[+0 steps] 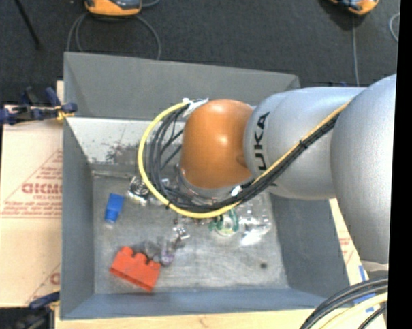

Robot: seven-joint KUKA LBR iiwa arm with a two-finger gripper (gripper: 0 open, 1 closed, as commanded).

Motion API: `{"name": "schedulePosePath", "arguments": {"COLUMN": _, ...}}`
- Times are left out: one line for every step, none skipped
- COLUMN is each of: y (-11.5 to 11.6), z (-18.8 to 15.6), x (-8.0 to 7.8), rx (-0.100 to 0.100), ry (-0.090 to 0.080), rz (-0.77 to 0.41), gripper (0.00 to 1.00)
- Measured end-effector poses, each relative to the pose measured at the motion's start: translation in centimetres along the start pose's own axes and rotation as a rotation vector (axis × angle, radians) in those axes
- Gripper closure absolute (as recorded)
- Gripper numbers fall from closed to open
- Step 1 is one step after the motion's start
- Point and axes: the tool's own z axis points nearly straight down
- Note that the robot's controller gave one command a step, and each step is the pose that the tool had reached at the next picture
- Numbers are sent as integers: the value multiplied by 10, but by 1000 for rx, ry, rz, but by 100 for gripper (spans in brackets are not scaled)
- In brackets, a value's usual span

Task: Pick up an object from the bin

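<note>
A slim metal part of my gripper (180, 235) pokes out below the arm's wrist, over the middle of the bin floor. Just below and left of it lies a small purple and grey thing (166, 256). A red toy brick (135, 266) rests at the front left, close to that purple thing. To the gripper's right lies a green and white thing in clear wrap (226, 225).
A small blue block (113, 207) lies at the left. A shiny crumpled thing (137, 189) sits near the back left. Clear plastic (256, 231) lies at the right. The orange-covered wrist and its cables hide the middle and back of the bin.
</note>
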Motion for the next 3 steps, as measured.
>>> {"name": "schedulePosePath", "arguments": {"y": -5, "z": 16, "x": 34, "rx": -1, "ry": -1, "rz": 115, "gripper": 0}}
{"name": "schedulePosePath", "arguments": {"y": -2, "z": 3, "x": 33, "rx": -1, "ry": -7, "rz": 175, "gripper": 0}}
{"name": "schedulePosePath", "arguments": {"y": -14, "z": 56, "x": 40, "rx": -2, "ry": -10, "rz": 266, "gripper": 0}}
